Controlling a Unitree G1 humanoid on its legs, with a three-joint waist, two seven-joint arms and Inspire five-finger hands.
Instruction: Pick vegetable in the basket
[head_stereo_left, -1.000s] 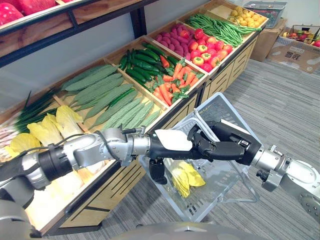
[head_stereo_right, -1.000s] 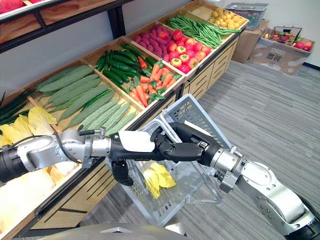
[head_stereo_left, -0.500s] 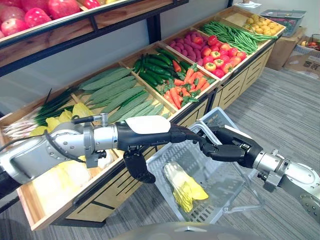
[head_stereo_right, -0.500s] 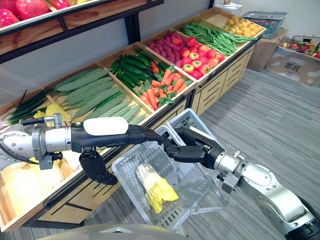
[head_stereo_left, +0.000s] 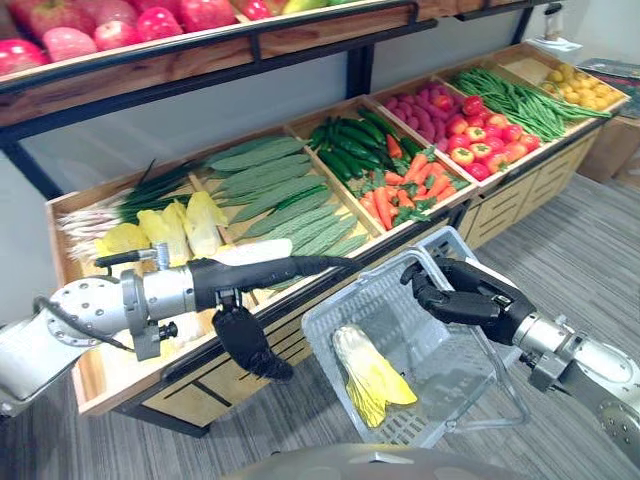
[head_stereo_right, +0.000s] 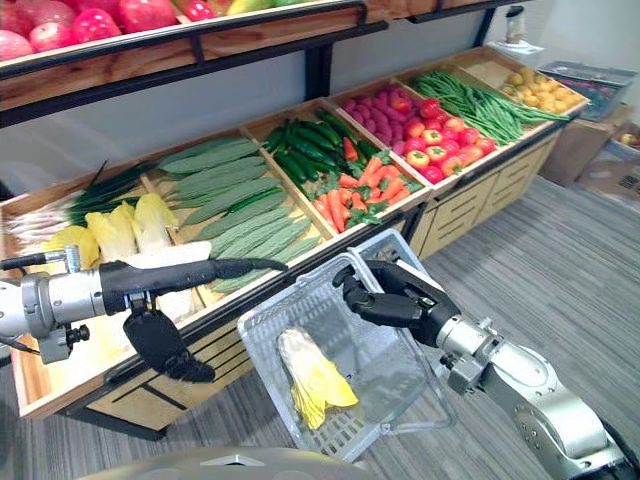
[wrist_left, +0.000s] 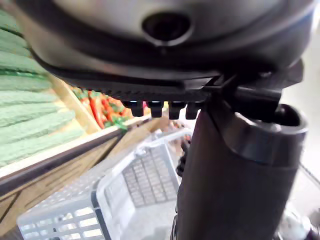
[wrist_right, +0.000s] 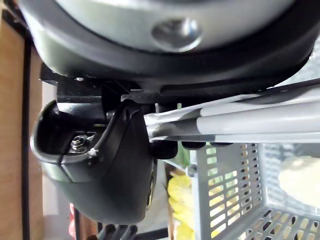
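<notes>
Left eye view: your right hand (head_stereo_left: 455, 297) is curled round the basket handle (wrist_right: 250, 122) and carries the grey basket (head_stereo_left: 450, 345) just in front of the shelf (head_stereo_left: 110, 365). One yellow leafy vegetable (head_stereo_left: 368, 372) lies on the basket floor, so I'd call one pick done. Your left hand (head_stereo_left: 260, 275) stretches along the shelf front, fingers straight, thumb down, holding nothing. If you want more, reach next for the yellow greens (head_stereo_left: 165, 225). Otherwise you're about finished.
</notes>
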